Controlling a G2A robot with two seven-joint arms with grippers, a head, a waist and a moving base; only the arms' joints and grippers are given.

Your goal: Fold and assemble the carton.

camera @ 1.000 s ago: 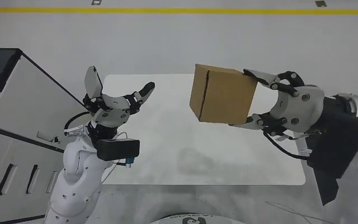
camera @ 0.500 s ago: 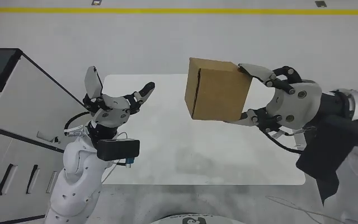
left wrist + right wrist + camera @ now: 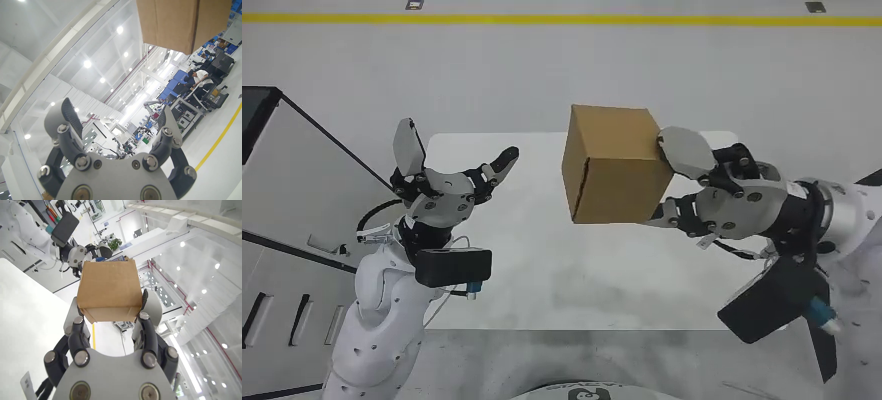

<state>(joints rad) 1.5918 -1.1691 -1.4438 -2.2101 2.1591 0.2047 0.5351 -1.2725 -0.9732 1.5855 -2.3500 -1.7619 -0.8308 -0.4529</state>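
Observation:
A brown cardboard carton (image 3: 610,163), folded into a box shape, hangs in the air above the white table (image 3: 542,290). My right gripper (image 3: 662,180) is shut on its near end, one finger on each side face (image 3: 110,306). The carton (image 3: 108,285) has a slightly torn flap edge at the gripped end. My left gripper (image 3: 457,155) stands open over the table's left edge, pointing upward, with nothing between its fingers (image 3: 117,117). The carton (image 3: 181,24) hangs above and to the side of it, apart.
A grey slanted panel (image 3: 292,190) stands off the table's left side. A yellow line (image 3: 562,19) runs across the floor behind the table.
My right gripper has carried the carton leftward toward the table's middle and rotated it. The left arm has not moved.

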